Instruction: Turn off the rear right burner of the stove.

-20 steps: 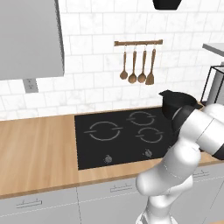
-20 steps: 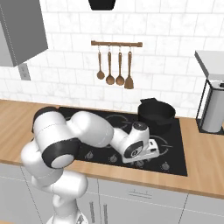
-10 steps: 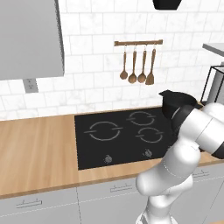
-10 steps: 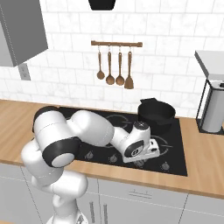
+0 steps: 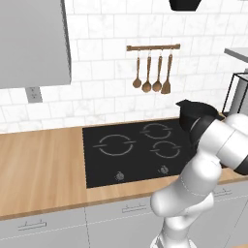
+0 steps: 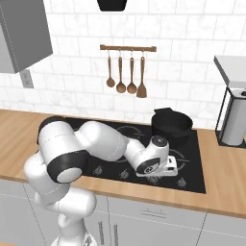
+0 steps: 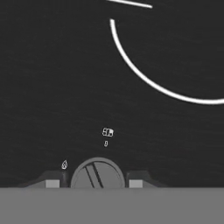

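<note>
The stove point(image 5: 140, 157) is a black glass cooktop set into a wooden counter, with grey ring markings and a front row of small knobs point(image 5: 119, 176). In the right base view my gripper point(image 6: 161, 173) is pressed low over the front right part of the stove point(image 6: 198, 166), beside another knob point(image 6: 182, 182). In the hand view a round knob point(image 7: 97, 174) with a tilted bar sits between my gripper's point(image 7: 94, 181) two fingertips point(image 7: 52, 181). The fingers straddle the knob with a thin gap on the left. A burner ring point(image 7: 144, 78) curves above it.
A black pot point(image 6: 171, 126) stands on the rear right burner, just behind my hand, also visible as the pot point(image 5: 193, 112). Wooden utensils hang on a rail point(image 6: 127, 72) on the tiled wall. A grey appliance point(image 6: 235, 120) stands at the counter's right end.
</note>
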